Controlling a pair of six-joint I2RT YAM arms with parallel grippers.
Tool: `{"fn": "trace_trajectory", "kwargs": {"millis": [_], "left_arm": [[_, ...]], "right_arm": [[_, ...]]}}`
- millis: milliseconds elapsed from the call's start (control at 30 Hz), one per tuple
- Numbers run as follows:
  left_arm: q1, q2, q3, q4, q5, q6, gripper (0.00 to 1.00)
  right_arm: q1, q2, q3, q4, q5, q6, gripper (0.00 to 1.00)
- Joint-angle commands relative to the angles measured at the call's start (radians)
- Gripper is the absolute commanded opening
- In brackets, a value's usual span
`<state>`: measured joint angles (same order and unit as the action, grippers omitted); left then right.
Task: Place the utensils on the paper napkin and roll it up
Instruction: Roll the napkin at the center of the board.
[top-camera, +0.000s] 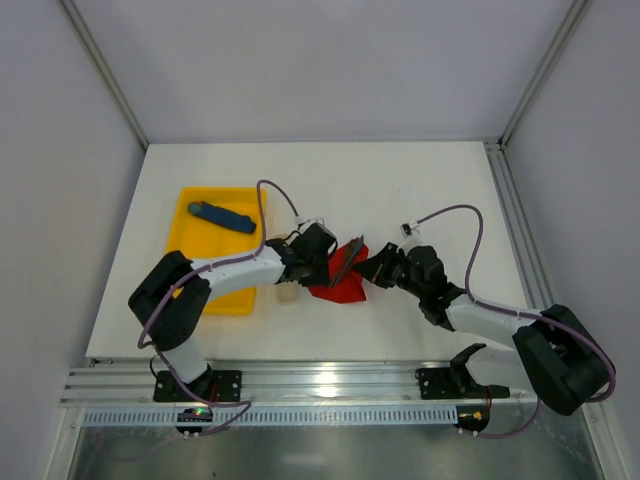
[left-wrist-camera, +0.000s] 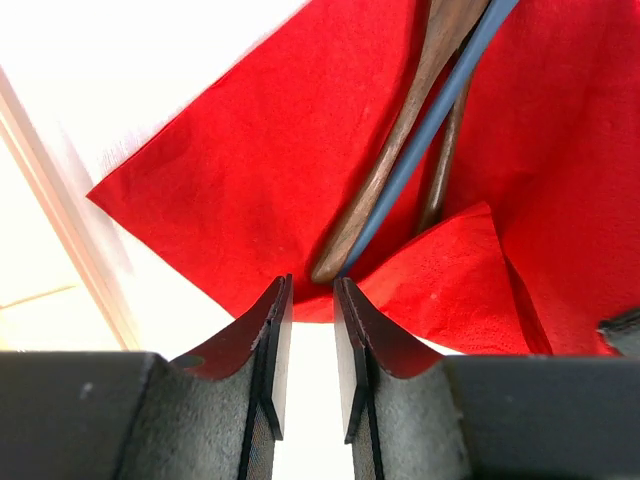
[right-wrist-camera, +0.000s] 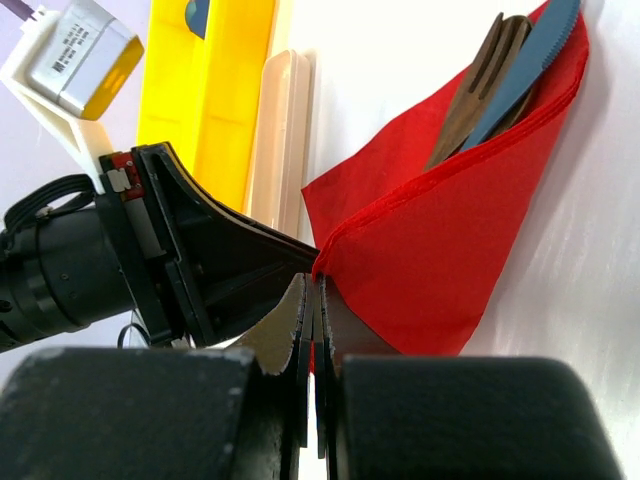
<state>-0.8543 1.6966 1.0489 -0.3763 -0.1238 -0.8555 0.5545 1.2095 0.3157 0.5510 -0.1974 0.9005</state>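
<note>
The red paper napkin (top-camera: 345, 290) lies at mid-table between both grippers. In the left wrist view the napkin (left-wrist-camera: 250, 170) carries brown wooden utensils (left-wrist-camera: 385, 170) and a slim blue-grey one (left-wrist-camera: 430, 120), with one corner folded up. My left gripper (left-wrist-camera: 310, 290) is open by a narrow gap and empty, its tips at the napkin's near edge. My right gripper (right-wrist-camera: 318, 278) is shut on a napkin edge (right-wrist-camera: 440, 240) and lifts the fold over the utensils; a fork (right-wrist-camera: 480, 80) and a blue knife (right-wrist-camera: 530, 55) stick out at the far end. The grippers (top-camera: 338, 262) (top-camera: 368, 266) nearly touch.
A yellow tray (top-camera: 186, 232) stands left of the napkin with a blue stick-shaped object (top-camera: 222, 216) in it. A small beige piece (top-camera: 287, 293) lies beside the tray, and shows as a long cream bar in the right wrist view (right-wrist-camera: 280, 130). The left arm's fingers (right-wrist-camera: 215, 255) are close to the right gripper.
</note>
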Motion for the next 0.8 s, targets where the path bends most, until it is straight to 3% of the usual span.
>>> {"fn": "trace_trajectory", "kwargs": {"millis": [0,300,767], "left_arm": [[0.001,-0.043,-0.009,-0.001,-0.007,0.019,0.27],[-0.002,-0.110,-0.067,0.059,0.072,0.023,0.24],[0.000,-0.023,-0.104,0.099,0.059,-0.007,0.19]], "right_arm": [[0.002,0.005,0.045,0.050,-0.002,-0.023,0.04],[0.004,-0.005,0.039,0.038,0.001,-0.023,0.04],[0.016,0.085,0.108,0.049,-0.023,-0.041,0.04]]}}
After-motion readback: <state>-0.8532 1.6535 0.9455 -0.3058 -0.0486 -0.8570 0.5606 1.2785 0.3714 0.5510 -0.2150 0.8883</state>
